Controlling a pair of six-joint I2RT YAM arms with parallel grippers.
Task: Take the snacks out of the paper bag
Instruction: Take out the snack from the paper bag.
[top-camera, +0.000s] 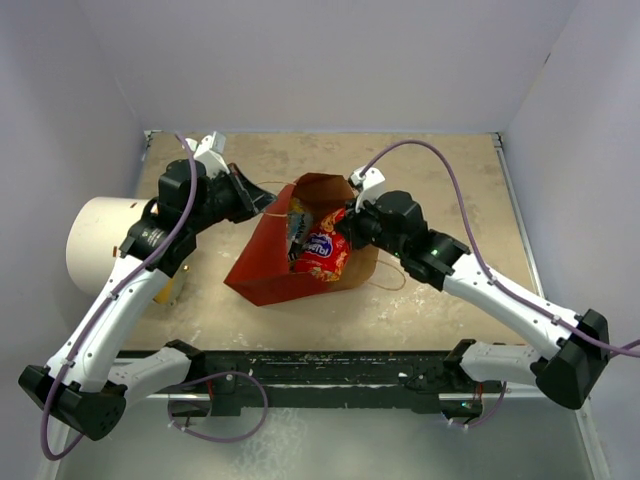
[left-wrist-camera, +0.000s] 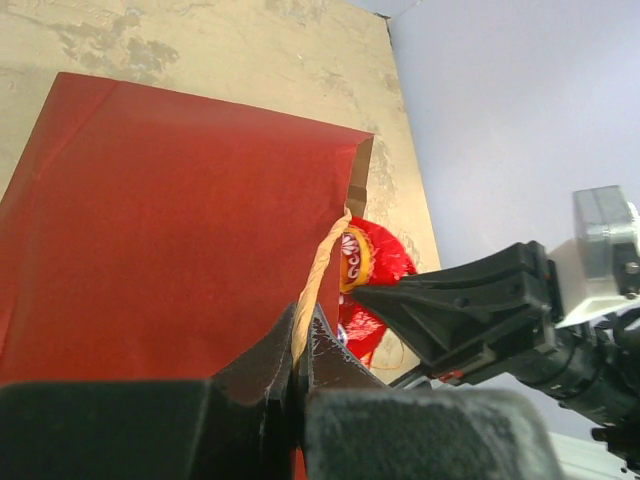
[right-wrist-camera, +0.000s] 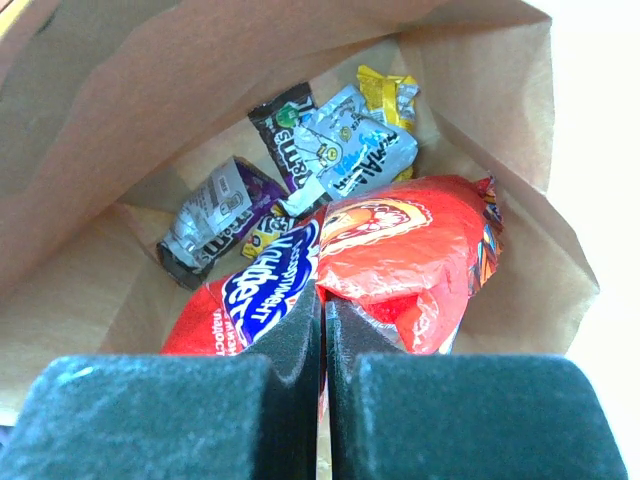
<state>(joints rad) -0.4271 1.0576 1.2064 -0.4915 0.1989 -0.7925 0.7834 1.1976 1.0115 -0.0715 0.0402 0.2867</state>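
Observation:
The red paper bag (top-camera: 262, 272) lies on the table with its mouth open toward the right. My left gripper (top-camera: 262, 200) is shut on its tan string handle (left-wrist-camera: 318, 270) by the bag's red outer side (left-wrist-camera: 170, 210). My right gripper (top-camera: 345, 228) reaches into the mouth and is shut on the crumpled edge of a red snack bag (right-wrist-camera: 410, 240) with a blue-white logo (right-wrist-camera: 258, 285); that bag also shows in the top view (top-camera: 322, 255). Deeper in the brown kraft inside lie a brown pack (right-wrist-camera: 285, 125), a silver-grey packet (right-wrist-camera: 350, 145), a yellow pack (right-wrist-camera: 388, 95) and a purple pack (right-wrist-camera: 215, 215).
A white cylinder (top-camera: 100, 240) lies at the table's left edge beside my left arm, with a small yellow object (top-camera: 165, 290) by it. White walls close in the table at the back and both sides. The bag's second string handle (top-camera: 390, 278) trails on the table.

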